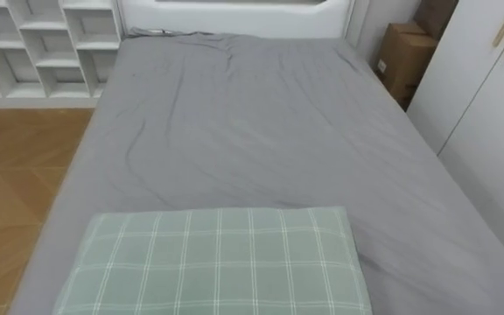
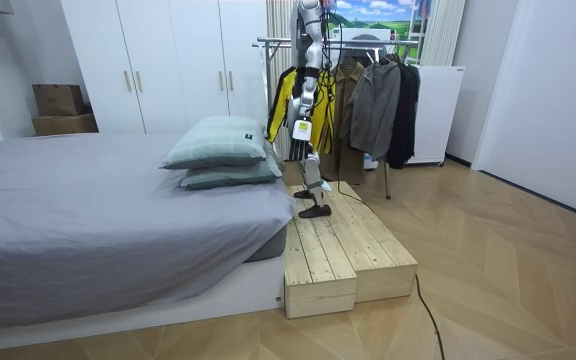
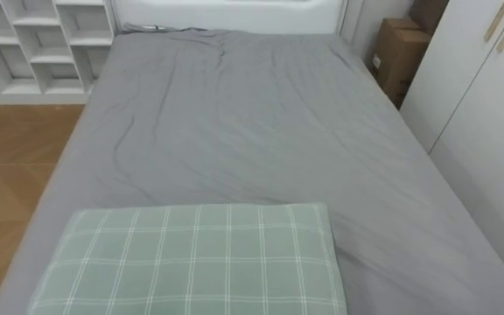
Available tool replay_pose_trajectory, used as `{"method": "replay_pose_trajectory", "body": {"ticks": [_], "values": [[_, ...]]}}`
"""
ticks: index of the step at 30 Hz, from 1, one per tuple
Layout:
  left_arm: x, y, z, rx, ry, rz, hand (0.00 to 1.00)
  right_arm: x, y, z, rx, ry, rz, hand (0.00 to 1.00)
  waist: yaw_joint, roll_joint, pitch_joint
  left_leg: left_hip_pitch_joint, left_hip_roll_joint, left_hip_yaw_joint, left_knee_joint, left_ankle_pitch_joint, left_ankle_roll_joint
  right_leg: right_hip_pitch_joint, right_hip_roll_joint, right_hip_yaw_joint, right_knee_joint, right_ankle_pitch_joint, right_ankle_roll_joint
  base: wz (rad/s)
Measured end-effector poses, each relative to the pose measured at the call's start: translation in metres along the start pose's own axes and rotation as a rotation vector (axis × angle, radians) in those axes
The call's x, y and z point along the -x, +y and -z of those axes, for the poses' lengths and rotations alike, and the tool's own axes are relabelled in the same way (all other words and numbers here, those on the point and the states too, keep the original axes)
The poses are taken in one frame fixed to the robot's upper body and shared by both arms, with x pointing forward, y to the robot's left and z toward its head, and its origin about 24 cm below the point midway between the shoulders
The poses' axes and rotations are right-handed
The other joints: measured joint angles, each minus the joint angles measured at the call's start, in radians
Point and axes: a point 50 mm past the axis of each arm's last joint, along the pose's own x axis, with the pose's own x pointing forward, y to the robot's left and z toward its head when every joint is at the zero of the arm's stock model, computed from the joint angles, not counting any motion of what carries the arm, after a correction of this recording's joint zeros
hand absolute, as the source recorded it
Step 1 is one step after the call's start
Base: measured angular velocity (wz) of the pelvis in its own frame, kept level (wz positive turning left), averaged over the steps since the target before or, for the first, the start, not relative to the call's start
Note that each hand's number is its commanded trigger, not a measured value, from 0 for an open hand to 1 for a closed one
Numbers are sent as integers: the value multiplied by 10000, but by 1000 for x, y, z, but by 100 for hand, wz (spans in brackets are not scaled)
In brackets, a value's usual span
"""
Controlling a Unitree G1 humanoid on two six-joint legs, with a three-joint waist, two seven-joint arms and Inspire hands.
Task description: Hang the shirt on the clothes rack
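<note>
Garment rack [image 2: 271,42] at 12 o'clock in the room view carries hung clothes: yellow jacket [image 2: 286,95] at its 9 o'clock end, brown coat [image 2: 346,110] and grey jacket [image 2: 373,100] mid-rail, black garment [image 2: 406,110] at its 3 o'clock end, all hanging straight down

Eye views: soft, even, diffuse light over the grey sheet [image 1: 261,131]. No hard shadows, only faint shading along the creases, centre left. Checked pillow [image 1: 217,262], lower centre, evenly lit, with a thin shadow along its right edge. White wardrobe door [image 1: 488,96], right edge, bright, no glare.

Room view: bright landscape picture between the curtains [image 2: 373,12], top centre. Hanging clothes [image 2: 373,100] below it read dark against it. Pale sheen on the wood floor [image 2: 508,270], lower right. Deep shadow under the overhang of the bed [image 2: 98,210], next to the wooden platform [image 2: 348,250]
</note>
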Motion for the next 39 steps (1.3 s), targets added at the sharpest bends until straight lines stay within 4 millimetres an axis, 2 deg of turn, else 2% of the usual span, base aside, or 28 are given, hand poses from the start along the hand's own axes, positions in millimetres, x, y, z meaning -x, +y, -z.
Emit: {"method": "replay_pose_trajectory", "body": {"ticks": [6,23,39], "values": [[0,-1,2,-41,50,87,0,0,-1,2,-369,68,-226,0,1,69,0,20,-23,-34,9,16,-26,46,20,43,-6,0,-1,1],[0,-2,2,-171,47,103,0,1,-1,5,-529,150,-429,0,-13,91,9,53,-47,-243,13,22,-37,171,21,41,-20,-5,-8,3],[0,-4,1,-151,44,280,0,1,-2,5,-494,132,-396,0,-19,123,6,51,-50,-241,-3,22,-36,163,22,6,-19,-5,-8,0]]}}
